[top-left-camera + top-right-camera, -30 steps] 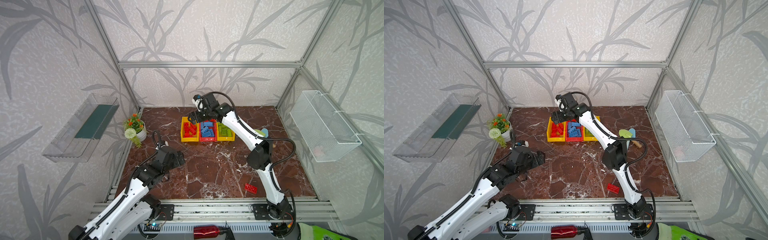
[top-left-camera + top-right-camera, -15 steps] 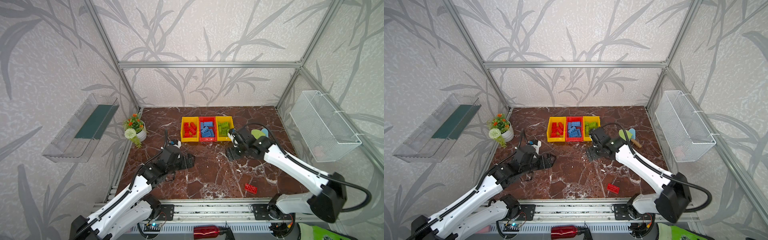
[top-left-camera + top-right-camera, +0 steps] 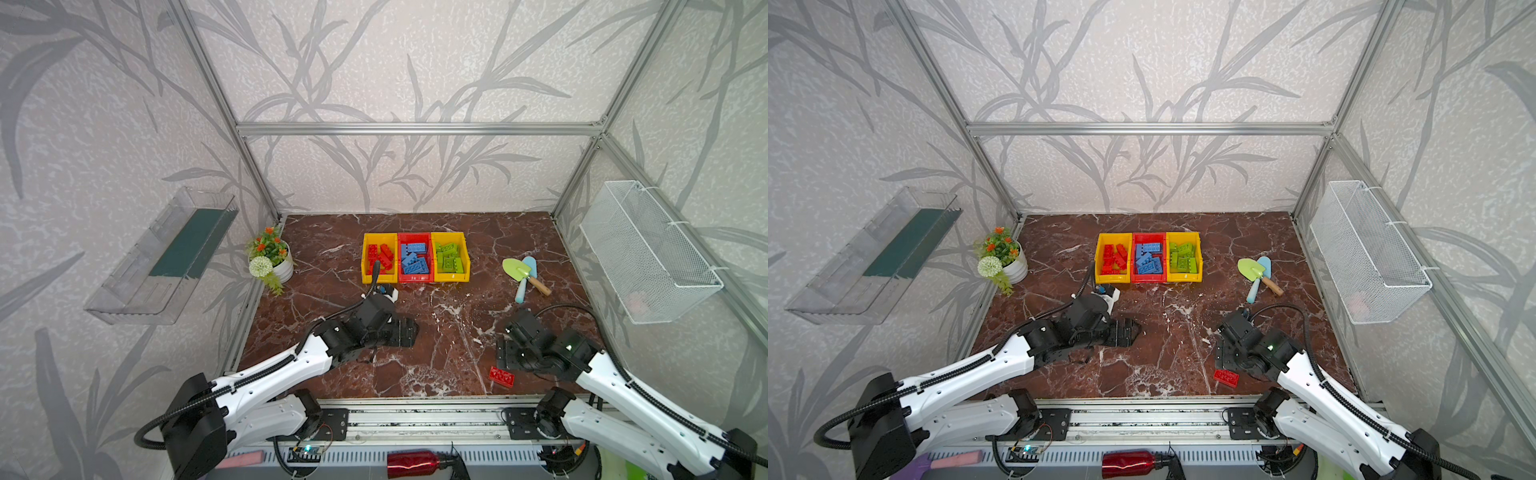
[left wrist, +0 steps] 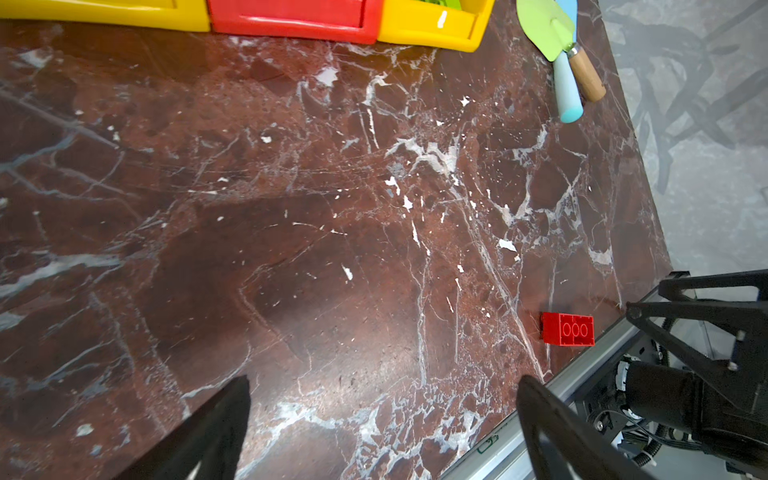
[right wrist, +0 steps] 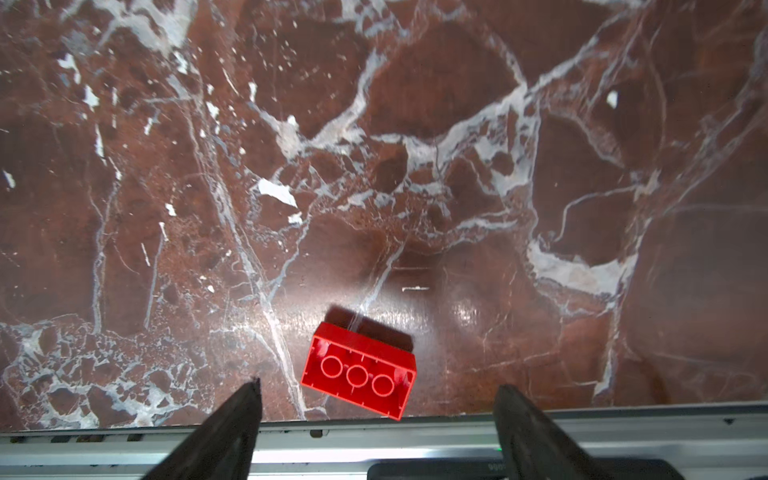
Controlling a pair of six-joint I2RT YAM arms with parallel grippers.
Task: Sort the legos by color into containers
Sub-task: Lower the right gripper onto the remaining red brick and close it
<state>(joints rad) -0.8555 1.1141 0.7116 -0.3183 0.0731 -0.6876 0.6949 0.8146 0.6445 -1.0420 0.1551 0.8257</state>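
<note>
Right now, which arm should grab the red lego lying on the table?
The right one, probably. Its open right gripper hangs right by the red lego, while the open left gripper is farther away.

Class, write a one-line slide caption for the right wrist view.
Open right gripper frames a red oblong plastic brick, hollow underside showing, on the brown marble tabletop beside its metal rail.

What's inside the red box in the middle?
The red bin holds only blue legos, heaped together in a pile. They overlap, so anything lying underneath them and most of the bin's floor is hidden from the top views.
</note>
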